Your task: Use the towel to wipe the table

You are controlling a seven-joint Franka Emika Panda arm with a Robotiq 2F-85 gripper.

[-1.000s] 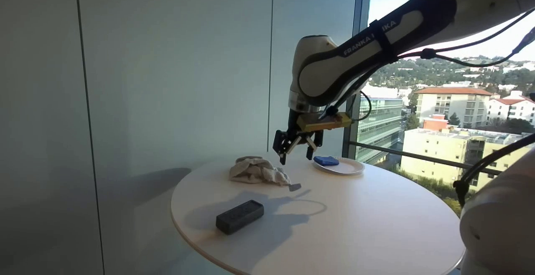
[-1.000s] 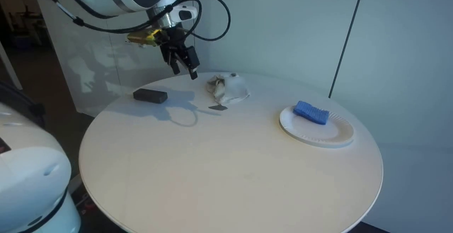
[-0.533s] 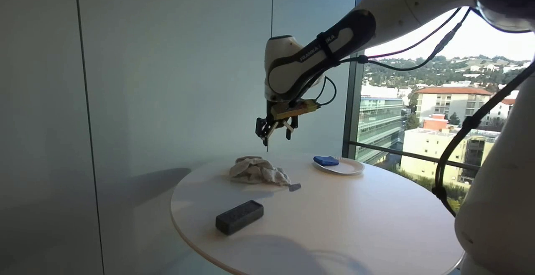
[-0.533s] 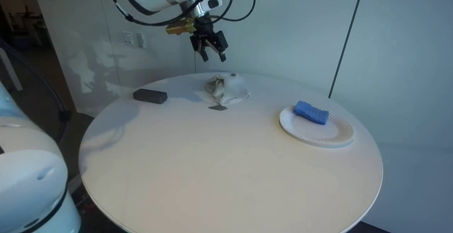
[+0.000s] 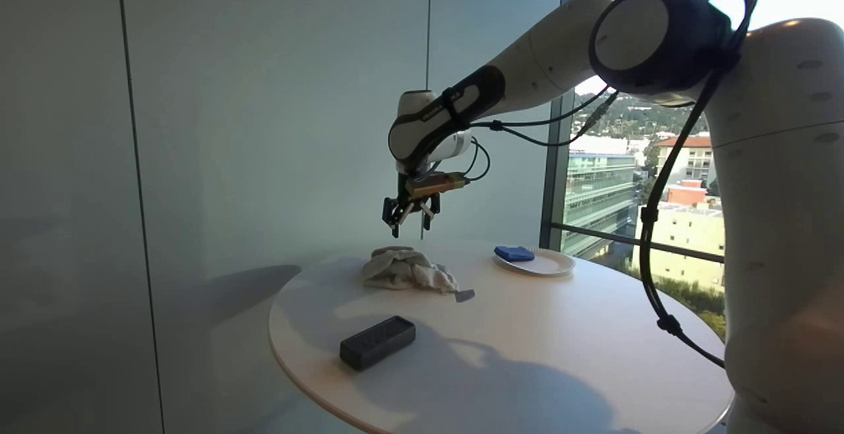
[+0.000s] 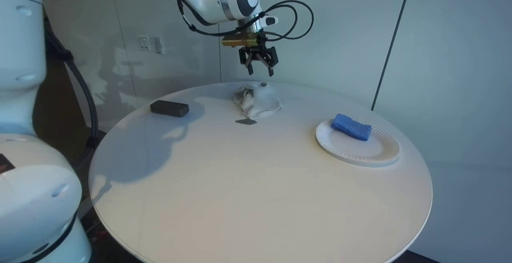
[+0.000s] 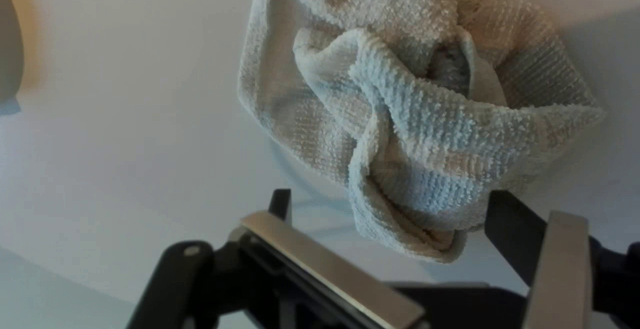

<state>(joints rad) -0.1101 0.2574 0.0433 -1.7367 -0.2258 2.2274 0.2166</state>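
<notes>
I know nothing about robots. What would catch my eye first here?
Probably the big white robot arm, stretched over the round table with its open gripper above a crumpled towel. Next come the bright blue object on a white plate and the dark block near the table's edge.

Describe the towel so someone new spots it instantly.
Find the round white table. Near its far edge in an exterior view, below the open tool, sits the crumpled towel. Pale colour and loose folds set it apart from the dark block and the blue piece on the plate.
</notes>
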